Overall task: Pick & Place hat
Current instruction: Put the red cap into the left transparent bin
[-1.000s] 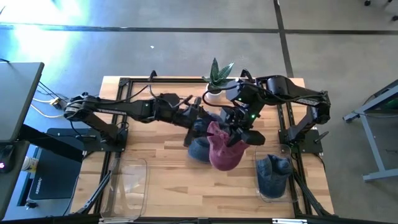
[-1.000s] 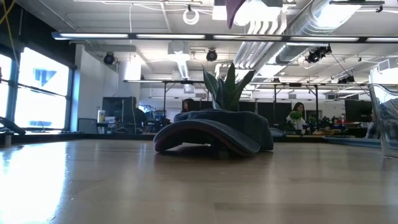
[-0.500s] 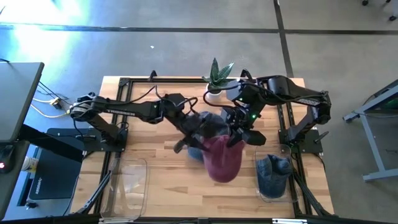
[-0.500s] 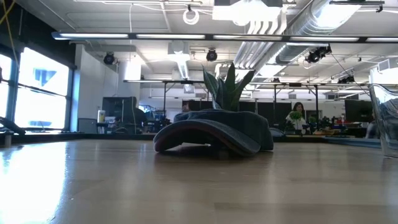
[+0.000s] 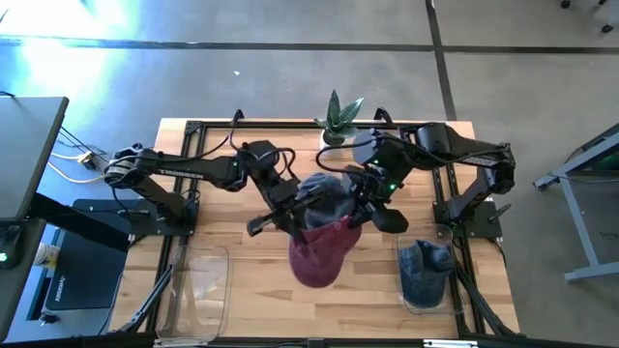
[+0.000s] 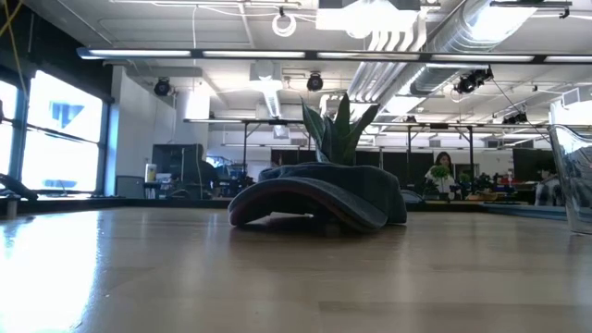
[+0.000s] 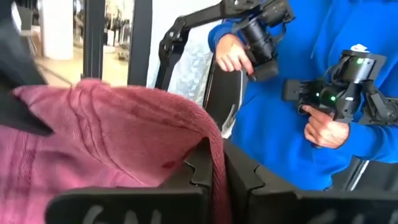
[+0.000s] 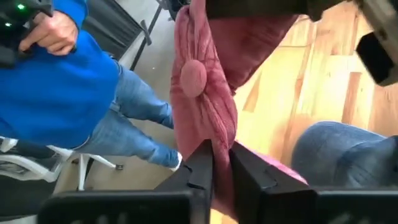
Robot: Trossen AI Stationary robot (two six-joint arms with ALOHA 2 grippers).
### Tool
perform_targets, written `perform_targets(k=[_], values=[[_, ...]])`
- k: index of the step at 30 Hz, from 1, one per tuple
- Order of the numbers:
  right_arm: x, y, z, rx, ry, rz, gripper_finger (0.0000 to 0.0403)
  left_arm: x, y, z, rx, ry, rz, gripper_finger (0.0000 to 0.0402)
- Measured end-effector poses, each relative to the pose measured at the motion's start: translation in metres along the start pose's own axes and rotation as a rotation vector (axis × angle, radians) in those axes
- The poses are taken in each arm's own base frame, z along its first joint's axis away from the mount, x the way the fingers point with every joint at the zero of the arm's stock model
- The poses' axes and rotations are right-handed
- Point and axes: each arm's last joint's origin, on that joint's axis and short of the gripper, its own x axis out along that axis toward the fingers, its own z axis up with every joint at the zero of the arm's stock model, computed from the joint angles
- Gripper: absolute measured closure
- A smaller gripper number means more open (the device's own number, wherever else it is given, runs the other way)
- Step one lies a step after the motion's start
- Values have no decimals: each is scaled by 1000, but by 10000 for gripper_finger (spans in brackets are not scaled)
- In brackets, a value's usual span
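The red hat (image 5: pixel 321 249) hangs above the middle of the wooden surface (image 5: pixel 242 290), stretched between both arms, which looks like a handover: one arm takes hold while the other prepares to let go. The left gripper (image 7: pixel 214 180) has its jaws closed tight on a fold of the red fabric, as the left wrist view shows from close by. The right gripper (image 8: pixel 221 168) also has red cloth between its jaws, which stand nearly together; whether they grip it firmly or have begun to ease off cannot be told from these views. Beneath the red hat, a blue denim hat (image 6: pixel 319 194) lies flat on the surface in front of a potted plant (image 5: pixel 340 116), probably waiting its turn. Another denim hat (image 5: pixel 426 271) sits in a clear bin (image 5: pixel 424 302) on the right side, while a second clear bin (image 5: pixel 198 285) on the left holds nothing visible. From above, the red hat and arms cover most of the blue hat. A person in a blue top (image 7: pixel 348 81) stands beyond the surface, cut off at the frame.
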Motion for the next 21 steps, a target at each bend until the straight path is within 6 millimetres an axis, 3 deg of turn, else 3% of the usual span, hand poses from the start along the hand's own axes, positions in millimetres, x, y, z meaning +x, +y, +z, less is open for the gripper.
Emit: perform_targets(k=[12, 16, 21], values=[[-29, -13, -7, -44, -21, -126, 174, -1, -2, 11, -31, -28, 36, 400], [-27, -14, -6, -116, -15, -128, 151, -1, -4, 17, -41, -21, 38, 400], [-26, -12, -4, -179, -36, -47, 149, -1, -3, 17, -61, -11, 65, 401]])
